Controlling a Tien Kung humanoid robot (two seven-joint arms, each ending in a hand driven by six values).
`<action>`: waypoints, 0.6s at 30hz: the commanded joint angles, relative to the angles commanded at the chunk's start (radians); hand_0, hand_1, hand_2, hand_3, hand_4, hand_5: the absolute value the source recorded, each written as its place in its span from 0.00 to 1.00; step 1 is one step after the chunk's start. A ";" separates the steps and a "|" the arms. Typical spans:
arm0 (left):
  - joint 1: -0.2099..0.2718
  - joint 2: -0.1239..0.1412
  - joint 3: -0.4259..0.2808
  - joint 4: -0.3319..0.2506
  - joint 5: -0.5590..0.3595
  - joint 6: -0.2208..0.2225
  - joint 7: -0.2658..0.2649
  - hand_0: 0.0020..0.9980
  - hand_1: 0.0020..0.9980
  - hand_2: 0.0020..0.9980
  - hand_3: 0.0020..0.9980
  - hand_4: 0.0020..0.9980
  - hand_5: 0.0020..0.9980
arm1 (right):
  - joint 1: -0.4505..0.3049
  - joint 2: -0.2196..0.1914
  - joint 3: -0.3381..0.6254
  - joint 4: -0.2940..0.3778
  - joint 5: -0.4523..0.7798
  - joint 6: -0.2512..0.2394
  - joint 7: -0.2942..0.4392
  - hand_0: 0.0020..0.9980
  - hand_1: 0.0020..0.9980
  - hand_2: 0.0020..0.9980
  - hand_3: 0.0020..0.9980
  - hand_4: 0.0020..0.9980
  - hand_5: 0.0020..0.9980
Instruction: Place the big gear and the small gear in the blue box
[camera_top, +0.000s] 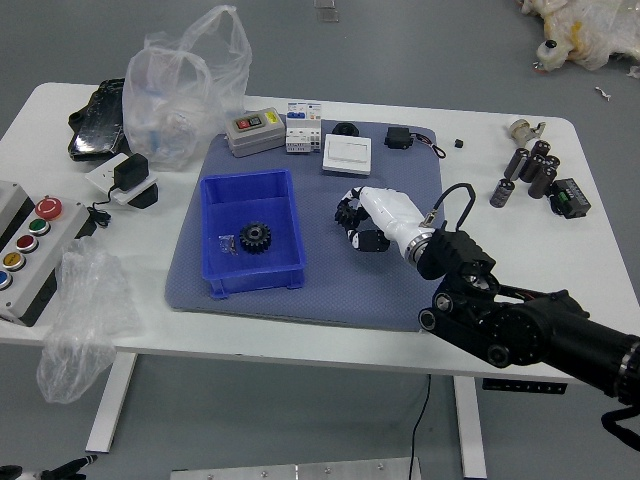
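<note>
And it's the right hand (386, 212), fingertips clamped on the small gear (347, 212) right of the blue box (262, 283), a pinch that looks chosen for an easy release beside the big gear (255, 237) inside, left hand (45, 472) at the bottom-left corner.

Right hand (388, 212): its curled fingers only partly hide the small gear (346, 213). Right arm (560, 335): cut off by the frame at 4 o'clock. Left hand (42, 474): mostly outside the frame at 8 o'clock. Push-button control box (52, 252): cropped at 9 o'clock. Plastic-wrapped bundle (600, 28): cropped at 2 o'clock. Clear packet (228, 244), at the big gear's (255, 238) 9 o'clock: contents too small to identify.
</note>
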 joint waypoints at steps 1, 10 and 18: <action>0.000 0.000 -0.001 0.000 0.001 0.000 0.000 0.68 0.56 0.59 0.72 0.80 0.61 | 0.006 -0.001 0.001 0.011 -0.005 0.000 -0.002 0.86 0.59 0.42 0.58 0.43 0.00; -0.002 0.001 -0.013 -0.002 0.016 -0.002 0.008 0.68 0.56 0.59 0.72 0.80 0.63 | 0.112 0.037 -0.089 0.144 -0.049 0.007 -0.002 0.85 0.56 0.40 0.58 0.44 0.00; -0.005 0.003 -0.025 -0.004 0.029 -0.003 0.016 0.68 0.56 0.59 0.72 0.80 0.63 | 0.170 0.068 -0.142 0.135 -0.073 0.058 -0.031 0.68 0.33 0.26 0.74 0.23 0.05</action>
